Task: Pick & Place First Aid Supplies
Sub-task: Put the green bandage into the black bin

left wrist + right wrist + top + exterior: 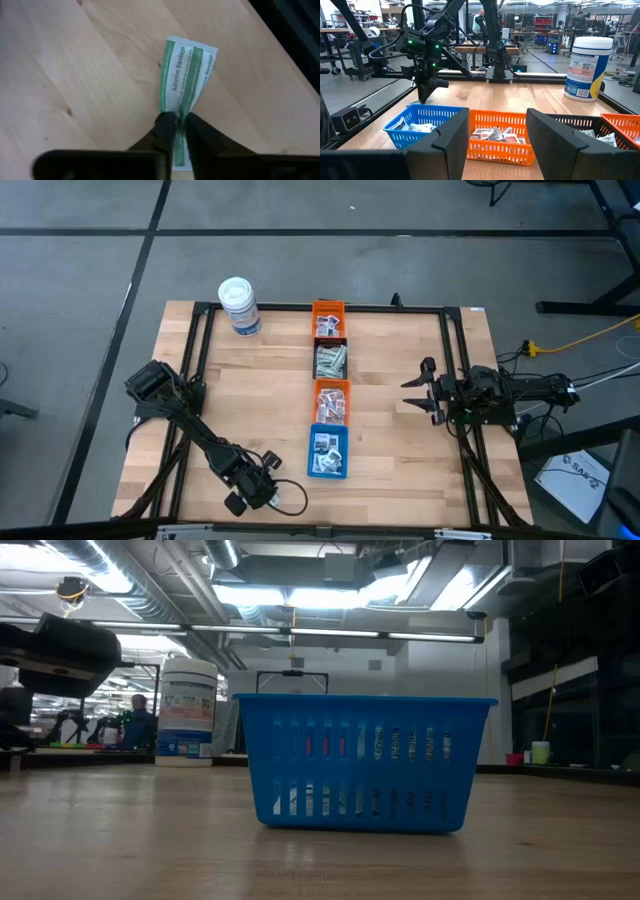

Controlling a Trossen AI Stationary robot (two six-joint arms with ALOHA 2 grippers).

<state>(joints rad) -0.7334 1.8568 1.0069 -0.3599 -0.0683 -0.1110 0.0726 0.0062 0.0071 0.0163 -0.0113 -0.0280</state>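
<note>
**Bandage pinched at the table's near side**

A green-and-white bandage (186,75) (printed "Adhesive Bandage") is clamped near its middle between the fingers (165,131) of the left gripper (243,492), low over the wood beside the blue bin (327,451). The rest of the strip is seen against the bare table (400,460), creased along its length. More packets are held in the row of bins: blue, orange (332,400), black (331,359), orange. The right gripper (418,392) is parked right of the row, jaws spread, nothing between them. A tub (239,305) stands at the far edge.
</note>
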